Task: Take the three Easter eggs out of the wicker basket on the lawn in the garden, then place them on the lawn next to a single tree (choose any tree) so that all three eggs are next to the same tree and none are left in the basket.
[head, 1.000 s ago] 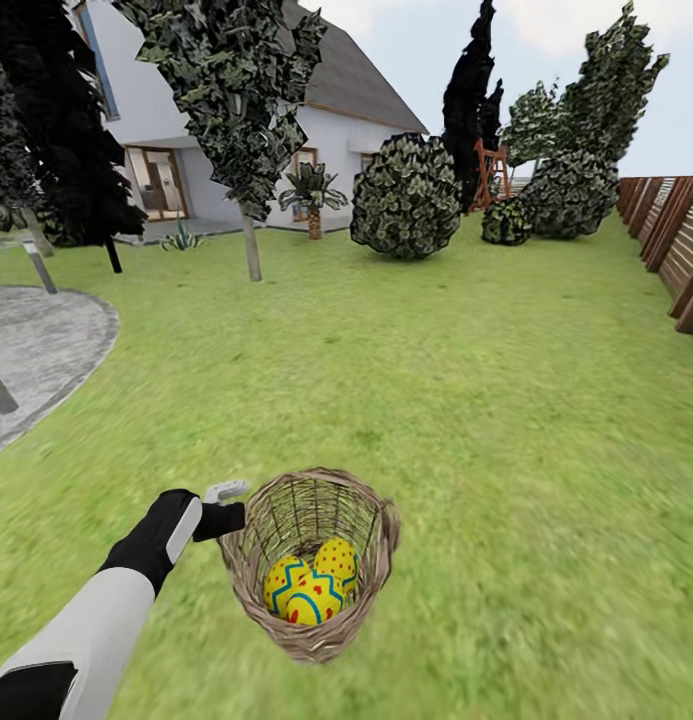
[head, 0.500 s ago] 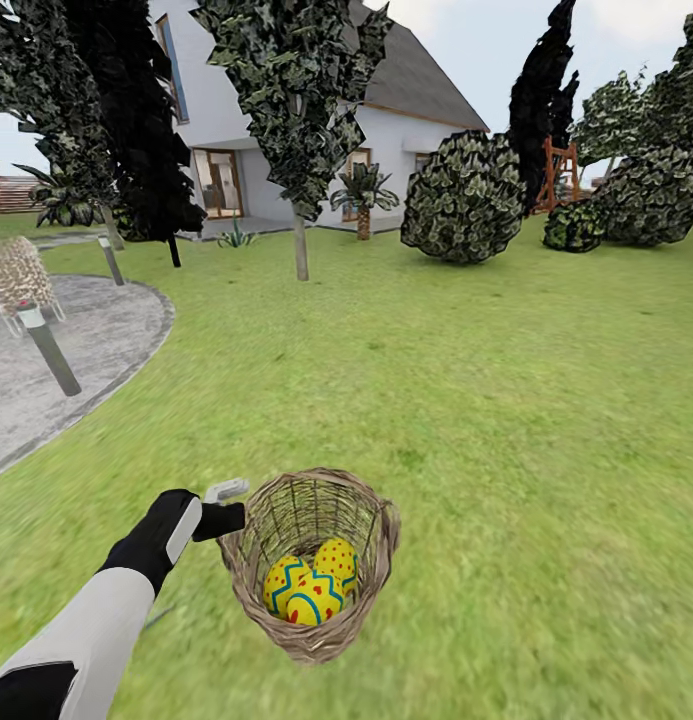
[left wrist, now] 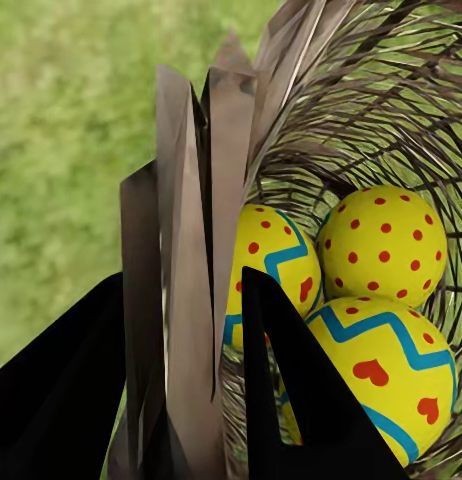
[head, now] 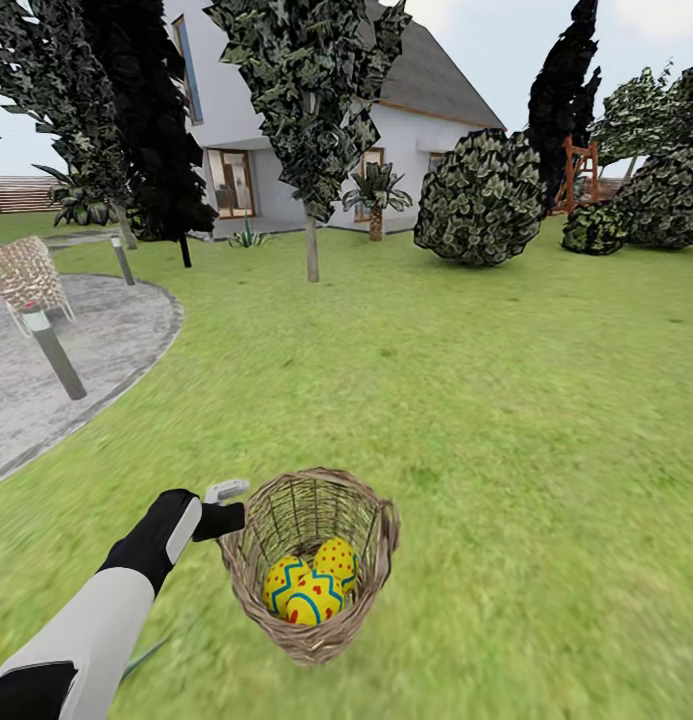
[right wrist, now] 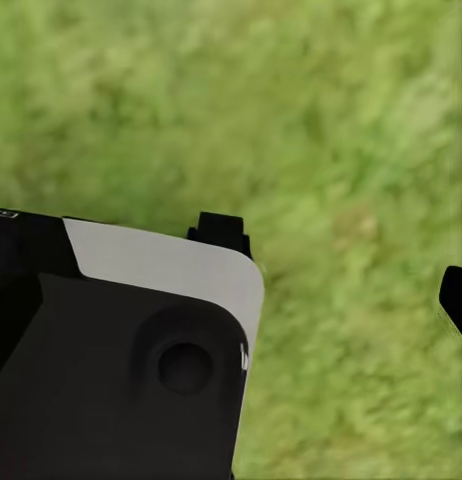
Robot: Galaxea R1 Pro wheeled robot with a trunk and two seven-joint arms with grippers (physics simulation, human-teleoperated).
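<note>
Your left gripper (head: 229, 518) pinches the rim of the wicker basket (head: 311, 640), one finger inside the weave and one outside, so the whole basket travels with you instead of the eggs going one at a time. The three Easter eggs (head: 313, 586) sit bunched at the basket's bottom, yellow with blue zigzags and red marks. Your left arm reaches forward and low over the lawn (head: 506, 400), wrist pitched down. The pale-trunked tree (head: 312, 250) stands well ahead near the house (head: 406, 130). Your right gripper (right wrist: 336, 265) hangs over bare grass, jaws spread apart and holding nothing
</note>
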